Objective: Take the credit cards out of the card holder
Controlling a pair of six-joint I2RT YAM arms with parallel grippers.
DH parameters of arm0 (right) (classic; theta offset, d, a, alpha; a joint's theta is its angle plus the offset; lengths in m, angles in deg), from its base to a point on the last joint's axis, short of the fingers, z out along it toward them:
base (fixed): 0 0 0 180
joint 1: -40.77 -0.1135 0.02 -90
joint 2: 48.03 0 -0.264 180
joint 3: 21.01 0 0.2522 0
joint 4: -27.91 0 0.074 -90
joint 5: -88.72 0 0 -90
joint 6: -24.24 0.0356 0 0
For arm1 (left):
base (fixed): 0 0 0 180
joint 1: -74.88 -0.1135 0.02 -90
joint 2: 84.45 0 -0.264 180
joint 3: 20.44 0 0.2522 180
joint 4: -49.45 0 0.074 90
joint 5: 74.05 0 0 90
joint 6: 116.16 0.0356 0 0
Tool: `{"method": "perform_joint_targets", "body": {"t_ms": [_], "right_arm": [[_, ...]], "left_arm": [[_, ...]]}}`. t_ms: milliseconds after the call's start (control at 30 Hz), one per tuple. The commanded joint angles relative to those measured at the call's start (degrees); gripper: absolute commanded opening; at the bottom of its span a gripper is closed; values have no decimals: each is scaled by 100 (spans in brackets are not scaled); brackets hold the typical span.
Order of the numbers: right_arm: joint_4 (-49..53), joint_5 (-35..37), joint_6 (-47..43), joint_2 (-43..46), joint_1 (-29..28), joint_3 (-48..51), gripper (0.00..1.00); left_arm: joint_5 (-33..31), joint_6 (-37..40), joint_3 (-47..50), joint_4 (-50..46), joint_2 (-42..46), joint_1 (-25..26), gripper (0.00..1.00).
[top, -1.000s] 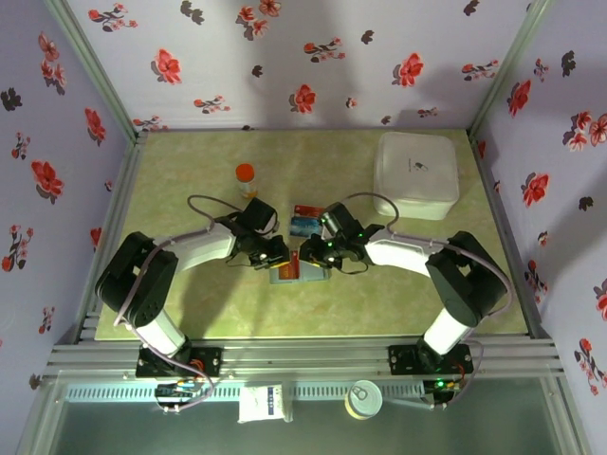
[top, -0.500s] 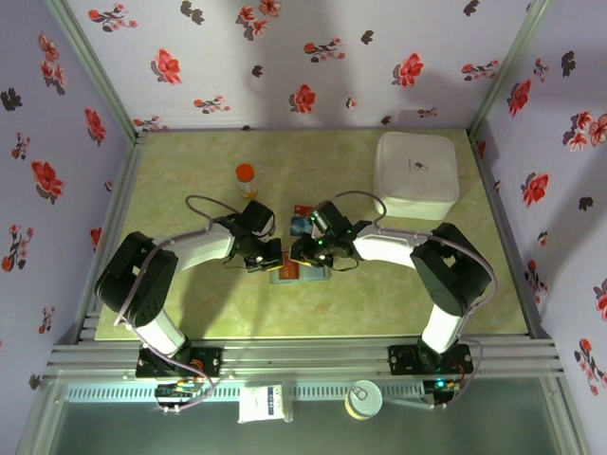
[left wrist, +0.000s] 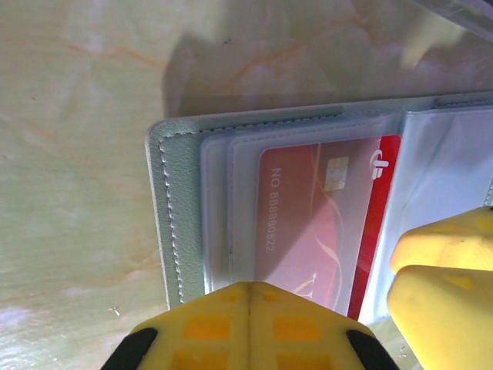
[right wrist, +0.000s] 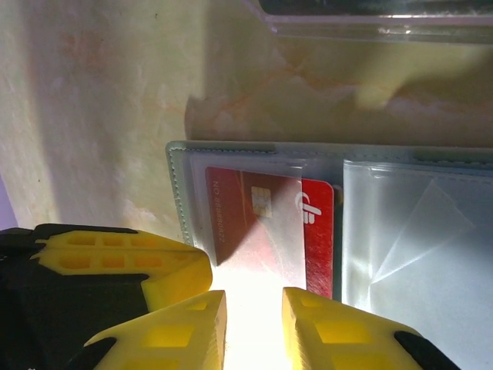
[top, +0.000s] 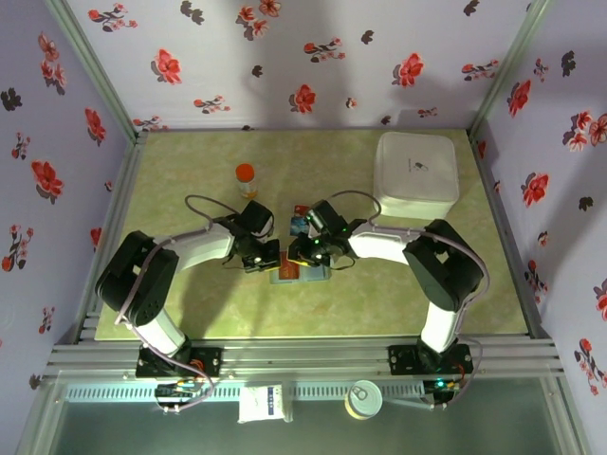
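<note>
The card holder lies open on the table, with its grey stitched edge up close. A red credit card sits in a clear pocket of its left panel, the logo end sticking out. My left gripper is shut on nothing, its tips down on that pocket's near edge. Right beside it, my right gripper is open, its fingers a small gap apart over the card's near end, where glare hides the contact. A red card and a blue card lie loose behind the holder.
A big white rounded box stands at the back right. A small orange-capped bottle is behind my left arm. A clear plastic sheet lies just beyond the holder. The two grippers crowd each other over the left panel.
My right arm has swung left, bringing its gripper over the holder's left panel beside the left gripper. The left arm has barely moved.
</note>
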Motion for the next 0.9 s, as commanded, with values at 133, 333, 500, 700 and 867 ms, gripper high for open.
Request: {"method": "perform_joint_targets", "body": {"t_ms": [133, 333, 500, 700, 867], "right_arm": [[19, -129, 13, -255, -54, -106, 24], [493, 297, -204, -233, -59, -159, 23], [756, 541, -398, -95, -58, -218, 24], [669, 438, -470, -3, -57, -239, 24], [689, 471, -504, 115, -58, -206, 24]], "left_arm": [[-139, 150, 99, -169, -99, -61, 0], [-140, 163, 91, -188, -100, -70, 0], [-136, 167, 90, -197, -113, -80, 0], [-151, 141, 90, -215, -63, -87, 0], [-149, 132, 3, -273, 76, -90, 0]]}}
